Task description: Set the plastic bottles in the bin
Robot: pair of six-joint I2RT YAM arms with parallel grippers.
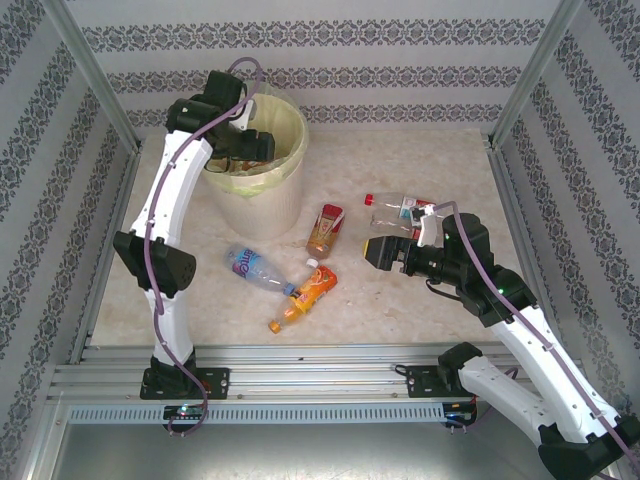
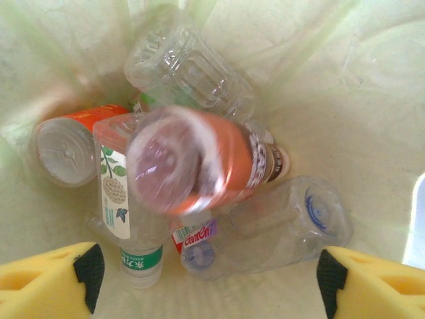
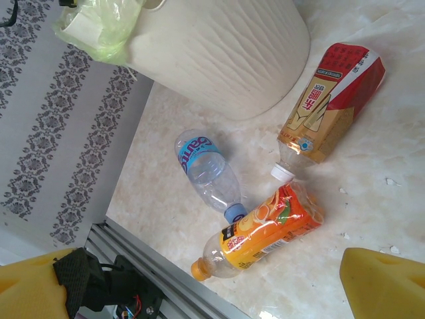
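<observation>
My left gripper hangs over the cream bin, jaws open. In the left wrist view its yellow fingers stand wide apart with nothing between them. A blurred orange-labelled bottle is loose below the left gripper, above several bottles lying in the bag-lined bin. On the table lie a blue-labelled clear bottle, an orange bottle, a red-labelled amber bottle and a clear red-capped bottle. My right gripper hovers open by the red-capped one, facing the orange bottle in the right wrist view.
The metal rail runs along the table's near edge, close to the orange bottle's cap. Patterned walls close in the table on three sides. The bin stands just beyond the blue-labelled bottle and the amber bottle.
</observation>
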